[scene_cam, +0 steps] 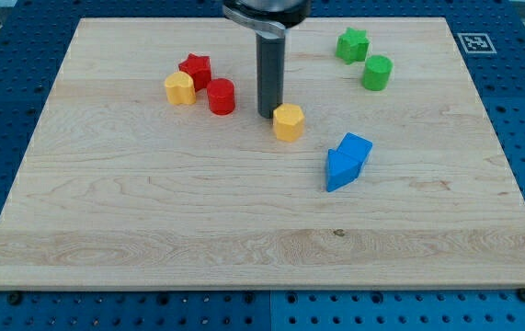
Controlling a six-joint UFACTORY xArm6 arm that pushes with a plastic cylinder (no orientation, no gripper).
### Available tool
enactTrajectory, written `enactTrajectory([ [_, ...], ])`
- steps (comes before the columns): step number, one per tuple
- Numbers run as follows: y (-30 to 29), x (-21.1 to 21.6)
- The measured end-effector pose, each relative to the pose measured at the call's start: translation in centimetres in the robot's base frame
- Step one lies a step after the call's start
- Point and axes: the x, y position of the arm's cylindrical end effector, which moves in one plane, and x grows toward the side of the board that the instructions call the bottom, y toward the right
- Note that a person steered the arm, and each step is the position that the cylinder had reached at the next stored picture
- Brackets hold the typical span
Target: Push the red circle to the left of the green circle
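The red circle (222, 97) stands left of centre near the view's top. The green circle (377, 73) stands far to its right, near the top right. My tip (268, 113) rests on the board between them, a short way right of the red circle and just left of a yellow hexagon (288, 121), close to touching it.
A red star (195, 68) and a yellow block (179, 89) sit just left of the red circle. A green star (352, 44) sits up-left of the green circle. Two touching blue blocks (348, 160) lie right of centre. The wooden board (152, 230) sits on a blue pegboard.
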Motion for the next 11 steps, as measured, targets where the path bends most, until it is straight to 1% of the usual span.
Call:
enactTrajectory([
  [1,2.8,1.7],
  [2,4.3,3.4],
  [3,-1.3,3.4],
  [4,-9.3,3.0],
  [5,-12.5,-0.6],
  [6,-12.5,-1.6],
  [8,-11.5,-1.9],
  [9,-8.6,-2.2],
  [10,-4.4,-2.5],
  [11,-0.6,-4.8],
])
